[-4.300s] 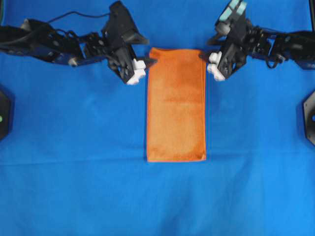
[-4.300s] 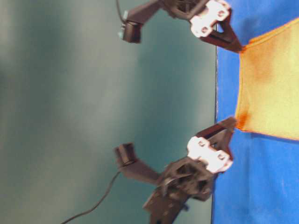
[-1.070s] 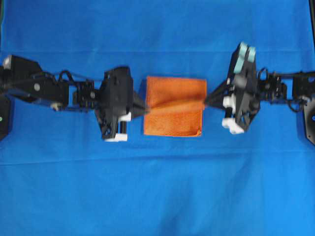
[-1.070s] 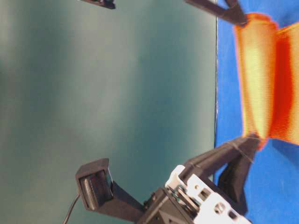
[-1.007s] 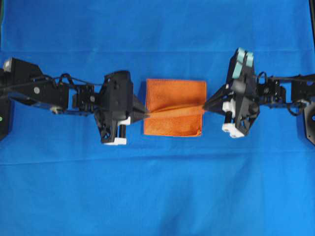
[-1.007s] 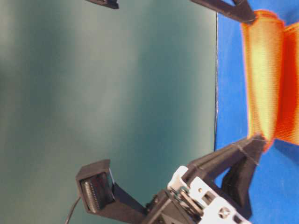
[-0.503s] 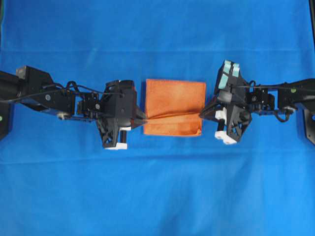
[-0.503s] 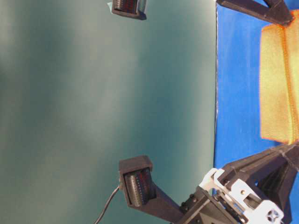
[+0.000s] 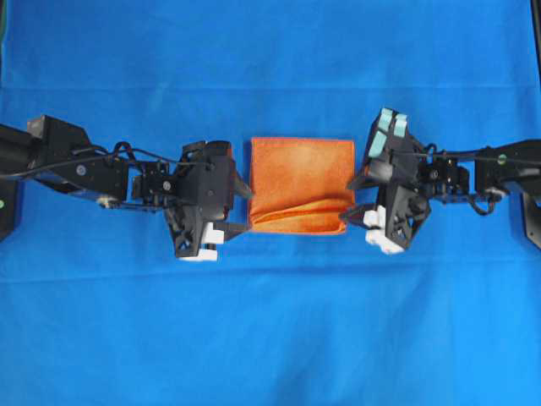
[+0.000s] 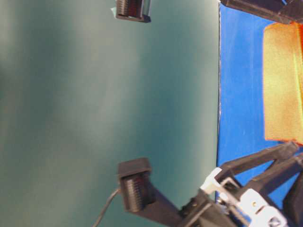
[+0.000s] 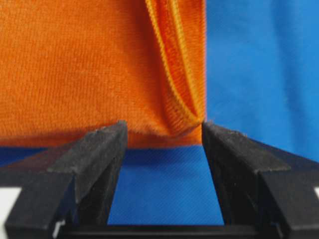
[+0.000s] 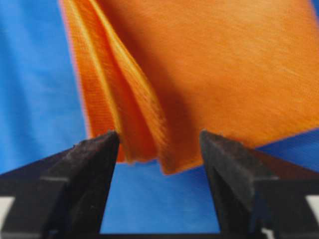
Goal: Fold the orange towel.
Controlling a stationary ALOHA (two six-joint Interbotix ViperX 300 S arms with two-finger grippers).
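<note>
Overhead: the orange towel (image 9: 302,185) lies folded on the blue cloth (image 9: 270,330) between the left gripper (image 9: 241,209) and right gripper (image 9: 358,196). Wrist views: both grippers spread wide, empty, fingertips at the towel's side edges.

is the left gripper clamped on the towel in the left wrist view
No, the left gripper stands open, its fingers apart and only the orange towel edge lying near their tips.
</note>
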